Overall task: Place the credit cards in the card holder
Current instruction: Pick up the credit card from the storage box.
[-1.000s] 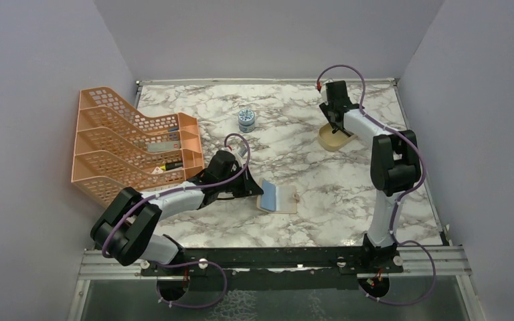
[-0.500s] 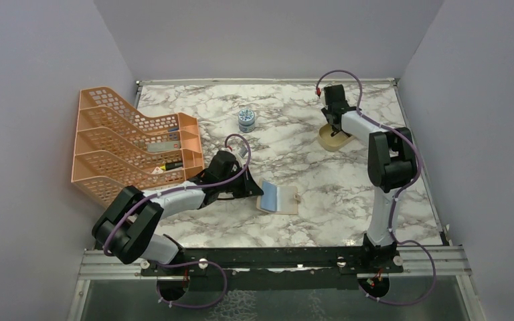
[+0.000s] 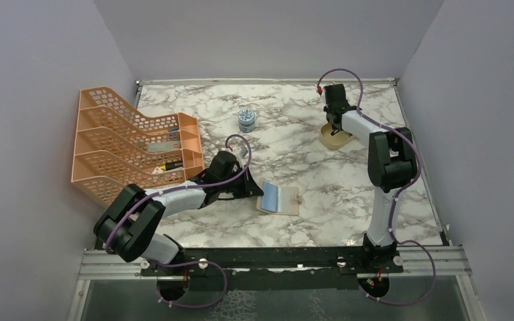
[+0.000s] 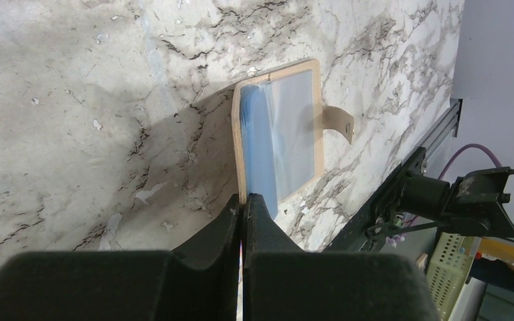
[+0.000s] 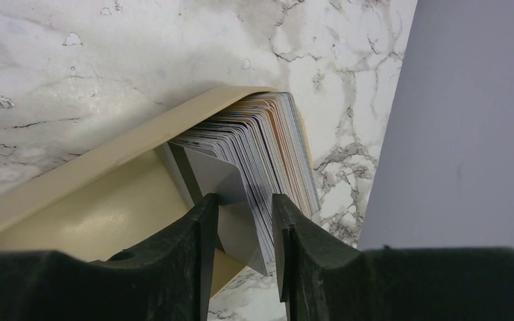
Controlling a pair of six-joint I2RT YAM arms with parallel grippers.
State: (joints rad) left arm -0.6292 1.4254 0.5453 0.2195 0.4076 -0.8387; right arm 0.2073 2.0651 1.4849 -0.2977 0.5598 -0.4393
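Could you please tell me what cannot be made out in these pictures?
- Top view: the right gripper tips and the cards in the dish; the arm covers them.
- Right wrist view: whether the fingers actually grip a card; they hide the contact.
- Left wrist view: whether the holder, pinched by the left gripper, already has a card; steep angle and glare.
- Top view: items in the rack; too small.

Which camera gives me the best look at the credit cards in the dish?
Right wrist: the credit cards stand fanned in the beige dish, the right gripper open over the nearest ones. Top external shows only the dish, partly under the arm; no cards discernible. Left wrist shows just the card holder.
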